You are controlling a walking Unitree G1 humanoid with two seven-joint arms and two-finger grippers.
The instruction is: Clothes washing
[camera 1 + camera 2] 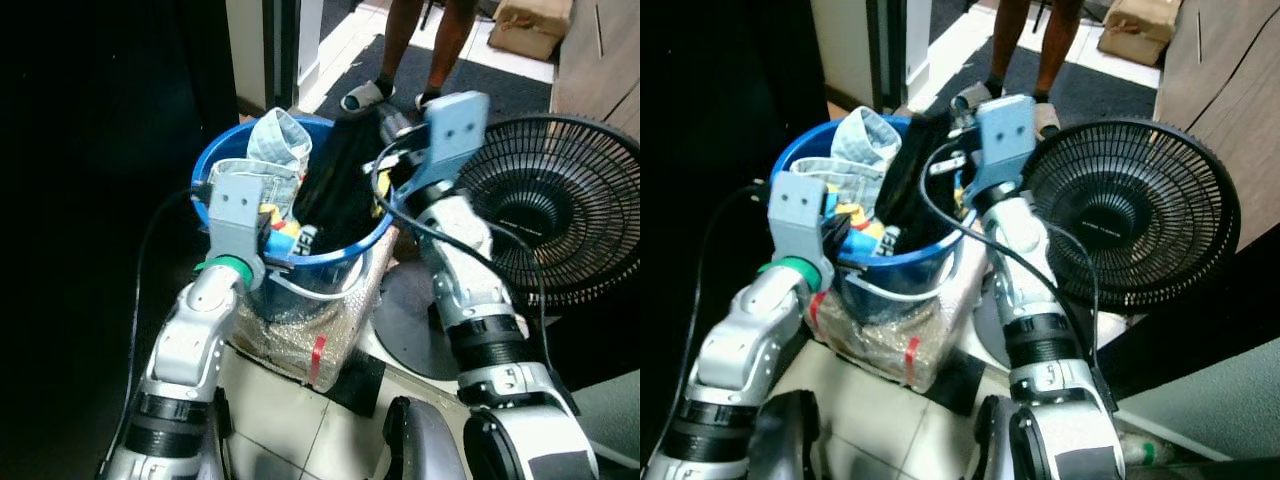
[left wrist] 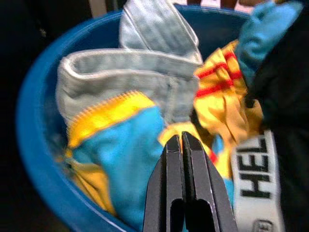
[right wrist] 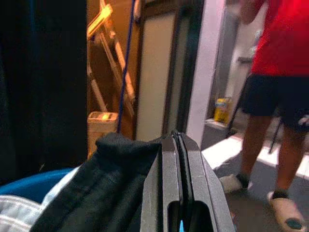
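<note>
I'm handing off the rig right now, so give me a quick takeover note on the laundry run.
Left gripper: fingers shut, empty, over the clothes in the blue basin.
Right gripper: fingers shut, at the far rim by the black garment.
Basin sits on a wrapped bundle, full: jeans, yellow-blue items. Fan to the right; person standing beyond.
Done: nothing lifted. Left: everything still to wash.

Bright doorway light behind, deep shadow left, wrist views soft

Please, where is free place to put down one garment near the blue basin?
Little is free. The blue basin is heaped with clothes. Bare tile lies between the robot's arms, below the plastic-wrapped bundle. The fan and its base crowd the right.
</note>
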